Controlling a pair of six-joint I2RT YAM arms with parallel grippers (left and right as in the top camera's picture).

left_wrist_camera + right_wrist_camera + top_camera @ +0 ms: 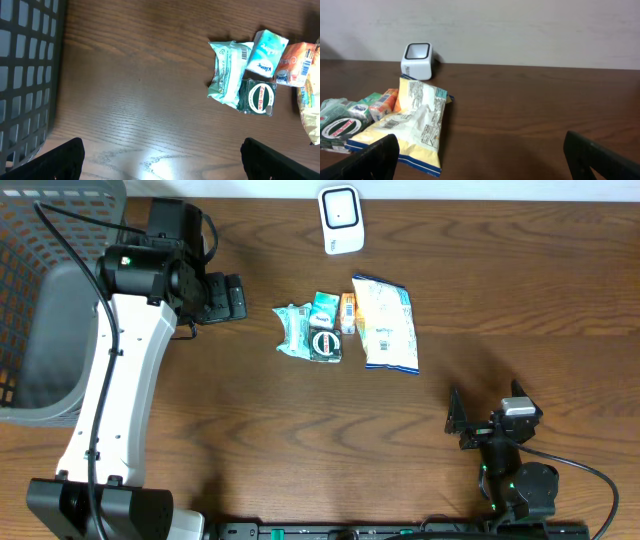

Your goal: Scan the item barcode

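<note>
this looks like the first step: nothing is picked. the left end effector (236, 297) and right end effector (457, 423) are spread wide, empty. the pile of items (322, 330) lies mid bench (300, 440), near the scanner (340, 220). next, 1 must pinch an item.

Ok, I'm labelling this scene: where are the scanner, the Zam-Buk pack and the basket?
scanner (340, 218), overhead view, on its white top face.
Zam-Buk pack (260, 96), left wrist view, on its round label.
basket (25, 290), overhead view, on its mesh wall.

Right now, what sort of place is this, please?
Likely a mock shop checkout: a white barcode scanner, a snack bag beside small packets, and a grey basket on a wooden table.
</note>
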